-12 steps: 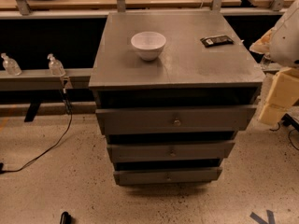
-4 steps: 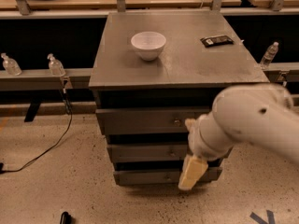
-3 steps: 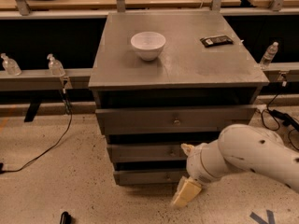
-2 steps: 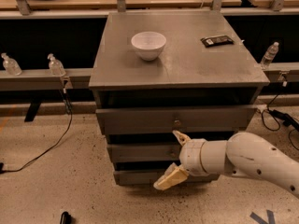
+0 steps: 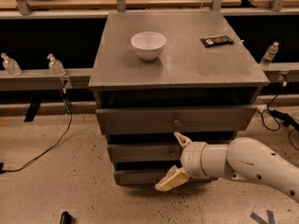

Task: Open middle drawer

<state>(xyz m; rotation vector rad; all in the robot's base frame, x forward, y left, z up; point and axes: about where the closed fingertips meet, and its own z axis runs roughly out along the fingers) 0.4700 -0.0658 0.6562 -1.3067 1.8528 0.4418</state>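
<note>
A grey cabinet (image 5: 177, 69) has three drawers stacked on its front. The middle drawer (image 5: 140, 153) is the second one; its front looks shut and its knob is visible just left of my gripper's body. My gripper (image 5: 171, 160) is in front of the centre of that drawer front, on a white arm reaching in from the right. It is open: one tan finger (image 5: 180, 139) is at the drawer's upper edge, the other (image 5: 168, 180) is down by the bottom drawer (image 5: 135, 177). The top drawer (image 5: 140, 121) shows its small round knob (image 5: 176, 123).
A white bowl (image 5: 148, 45) and a flat black object (image 5: 216, 41) lie on the cabinet top. Clear bottles stand on a rail at the left (image 5: 56, 65) and right (image 5: 269, 54). A black cable (image 5: 51, 146) runs over the speckled floor at the left.
My arm has swung in from the right and dropped low. The gripper has moved left to the centre of the middle drawer front, its fingers now spread above and below it.
</note>
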